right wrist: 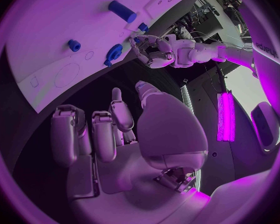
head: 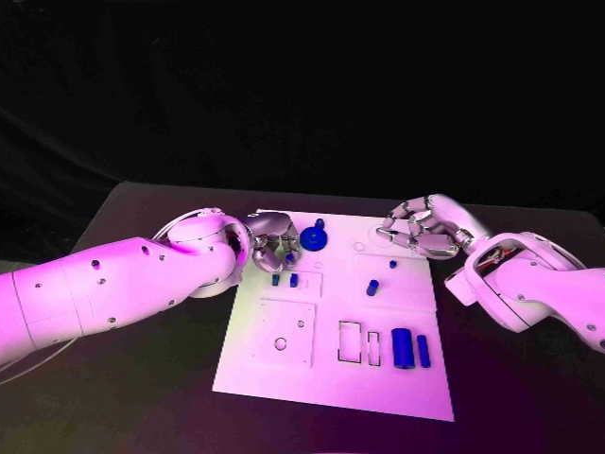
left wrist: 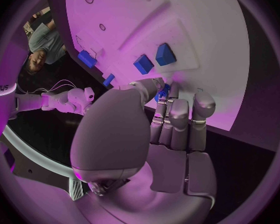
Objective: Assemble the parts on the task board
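The white task board (head: 341, 371) lies in the middle of the table. My left hand (head: 270, 244) hovers over its far left corner and pinches a small blue part (left wrist: 163, 92) between thumb and a finger. Just right of that hand a blue gear-shaped part (head: 312, 236) lies on the board. Two small blue blocks (head: 285, 280) sit below the hand. A blue peg (head: 372, 288) stands mid-board, and two blue cylinders (head: 412, 349) lie near the right edge. My right hand (head: 423, 230) is raised over the far right corner, fingers (right wrist: 105, 132) curled in, holding nothing.
The board has rectangular recesses (head: 357, 342) beside the cylinders and a square plate (head: 286, 329) with a hole on its left half. Black table (head: 139, 378) surrounds the board. My two forearms (head: 112, 293) flank the board's far half.
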Controlling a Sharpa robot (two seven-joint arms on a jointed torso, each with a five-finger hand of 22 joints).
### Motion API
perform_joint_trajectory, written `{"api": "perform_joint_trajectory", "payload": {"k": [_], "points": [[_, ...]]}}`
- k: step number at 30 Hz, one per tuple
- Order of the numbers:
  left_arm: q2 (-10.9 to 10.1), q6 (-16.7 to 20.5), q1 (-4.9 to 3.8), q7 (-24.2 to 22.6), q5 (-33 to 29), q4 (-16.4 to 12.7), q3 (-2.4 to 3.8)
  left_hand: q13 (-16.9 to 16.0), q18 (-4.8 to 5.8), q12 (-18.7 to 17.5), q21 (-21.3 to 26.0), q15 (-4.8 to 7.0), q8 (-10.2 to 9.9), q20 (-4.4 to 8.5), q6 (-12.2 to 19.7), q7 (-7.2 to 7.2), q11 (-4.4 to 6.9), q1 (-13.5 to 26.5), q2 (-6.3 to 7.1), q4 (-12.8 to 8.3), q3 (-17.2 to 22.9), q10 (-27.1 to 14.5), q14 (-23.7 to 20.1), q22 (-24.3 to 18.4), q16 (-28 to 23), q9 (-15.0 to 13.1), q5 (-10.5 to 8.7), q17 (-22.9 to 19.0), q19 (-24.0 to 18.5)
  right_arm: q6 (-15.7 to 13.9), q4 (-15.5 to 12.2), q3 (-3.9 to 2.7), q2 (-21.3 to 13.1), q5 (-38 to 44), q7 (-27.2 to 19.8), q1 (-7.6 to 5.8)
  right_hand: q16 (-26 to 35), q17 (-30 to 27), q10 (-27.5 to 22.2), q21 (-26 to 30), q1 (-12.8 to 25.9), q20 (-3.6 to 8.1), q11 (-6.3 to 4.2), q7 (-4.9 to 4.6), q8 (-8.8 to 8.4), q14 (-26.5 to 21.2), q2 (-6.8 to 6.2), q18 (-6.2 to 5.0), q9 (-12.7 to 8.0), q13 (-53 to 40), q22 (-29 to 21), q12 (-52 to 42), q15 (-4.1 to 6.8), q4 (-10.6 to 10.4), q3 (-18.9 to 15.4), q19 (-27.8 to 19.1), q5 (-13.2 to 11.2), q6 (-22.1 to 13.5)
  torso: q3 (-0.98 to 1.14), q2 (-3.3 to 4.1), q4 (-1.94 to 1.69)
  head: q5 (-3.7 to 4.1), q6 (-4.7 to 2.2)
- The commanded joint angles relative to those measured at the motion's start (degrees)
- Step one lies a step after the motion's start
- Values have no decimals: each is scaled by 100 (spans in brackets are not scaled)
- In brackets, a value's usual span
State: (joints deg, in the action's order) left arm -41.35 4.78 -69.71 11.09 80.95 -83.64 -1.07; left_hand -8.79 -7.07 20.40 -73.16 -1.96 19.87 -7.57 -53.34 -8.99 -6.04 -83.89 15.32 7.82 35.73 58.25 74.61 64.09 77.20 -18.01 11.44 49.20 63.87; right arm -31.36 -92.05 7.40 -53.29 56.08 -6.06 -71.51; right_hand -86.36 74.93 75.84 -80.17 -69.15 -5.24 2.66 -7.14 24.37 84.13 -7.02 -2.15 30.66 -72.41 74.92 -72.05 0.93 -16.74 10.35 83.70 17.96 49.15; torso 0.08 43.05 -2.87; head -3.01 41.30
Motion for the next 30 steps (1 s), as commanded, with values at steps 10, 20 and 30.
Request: {"api": "perform_joint_trajectory", "payload": {"k": [10, 20, 30], "points": [[7, -14, 4, -46, -76, -14, 0, -17, -11, 2, 33, -18, -52, -19, 53, -10, -15, 81, 8, 6, -57, -115, -82, -27, -38, 17, -19, -47, -62, 36, 5, 0, 6, 33, -35, 6, 11, 688, -2, 20, 65, 26, -11, 8, 26, 386, -13, -46, 7, 6, 901, 7, 39, 4, -5, -5, 31, -18, 1, 1, 0, 0, 0], [7, 52, 4, -44, -78, -5, 0, -20, -17, -6, 67, -61, -148, -55, 132, -51, -69, 84, 11, 3, -56, -324, -122, -58, -40, 53, -14, -125, -90, 34, 6, 0, 9, 33, -38, 10, 11, 688, -2, 20, 65, 26, -11, 8, 26, 386, -13, -46, 7, 6, 901, 7, 39, 4, -5, -5, 31, -18, 1, 3, 1, 6, -4], [8, 53, 4, -46, -83, -5, 0, -19, -17, -5, 69, -69, -151, -63, 119, -57, -76, 80, -5, 5, -49, -354, -127, -59, -39, 54, -12, -141, -89, 38, 6, 0, 8, 33, -37, 13, 11, 688, -2, 20, 65, 26, -11, 8, 26, 386, -13, -46, 7, 6, 901, 7, 39, 4, -5, -5, 31, -18, 1, 2, 0, 4, -8]]}}
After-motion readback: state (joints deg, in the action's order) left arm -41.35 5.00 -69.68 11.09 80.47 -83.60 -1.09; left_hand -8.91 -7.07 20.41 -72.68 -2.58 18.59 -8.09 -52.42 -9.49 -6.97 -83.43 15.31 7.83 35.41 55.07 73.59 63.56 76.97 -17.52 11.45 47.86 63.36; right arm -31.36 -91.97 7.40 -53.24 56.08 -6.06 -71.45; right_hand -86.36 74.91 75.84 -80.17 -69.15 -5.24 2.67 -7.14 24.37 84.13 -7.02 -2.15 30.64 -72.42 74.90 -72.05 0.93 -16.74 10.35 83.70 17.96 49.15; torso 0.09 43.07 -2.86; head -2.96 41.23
